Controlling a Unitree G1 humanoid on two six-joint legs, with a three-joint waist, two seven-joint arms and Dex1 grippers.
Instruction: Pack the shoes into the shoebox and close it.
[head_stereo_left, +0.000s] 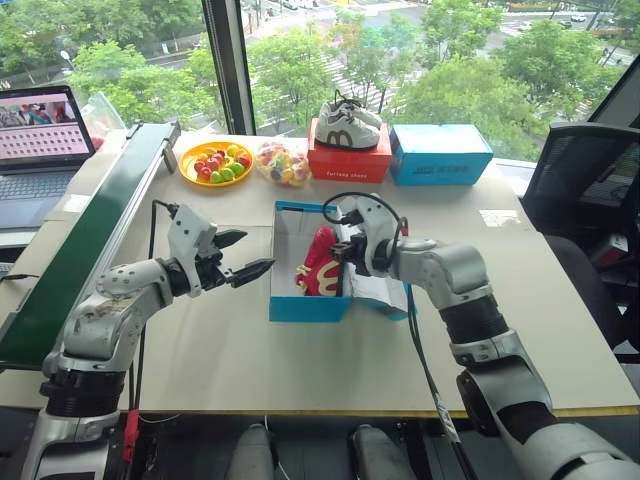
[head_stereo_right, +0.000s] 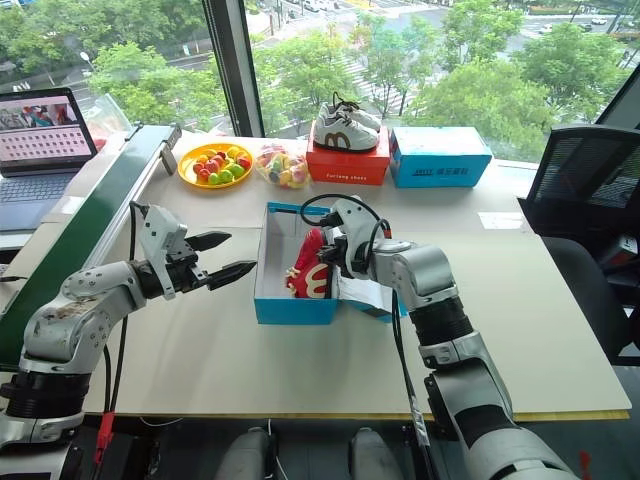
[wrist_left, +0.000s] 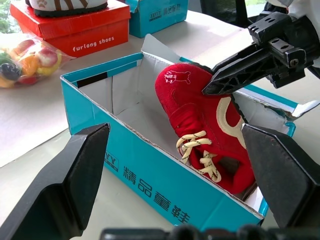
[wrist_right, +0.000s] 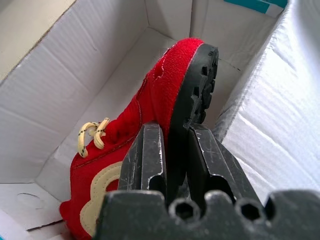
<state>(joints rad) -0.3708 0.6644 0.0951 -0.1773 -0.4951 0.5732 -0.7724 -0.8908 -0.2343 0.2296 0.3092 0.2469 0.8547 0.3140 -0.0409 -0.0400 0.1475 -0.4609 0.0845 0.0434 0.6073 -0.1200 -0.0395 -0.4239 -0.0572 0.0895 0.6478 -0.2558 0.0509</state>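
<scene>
The bright-blue shoebox stands open in the middle of the table, its lid folded out to the right. A red shoe with a white curved marking and cream laces lies on its side inside, against the right wall. My right gripper reaches down into the box, and its fingers are shut on the edge of the shoe's black sole. My left gripper hovers open just left of the box, pointing at it, with nothing between its fingers.
At the table's back stand a red shoebox with white-and-grey sneakers on top, a wider blue box, a yellow plate of fruit and a bag of fruit. A green board and laptop lie left, a black chair right.
</scene>
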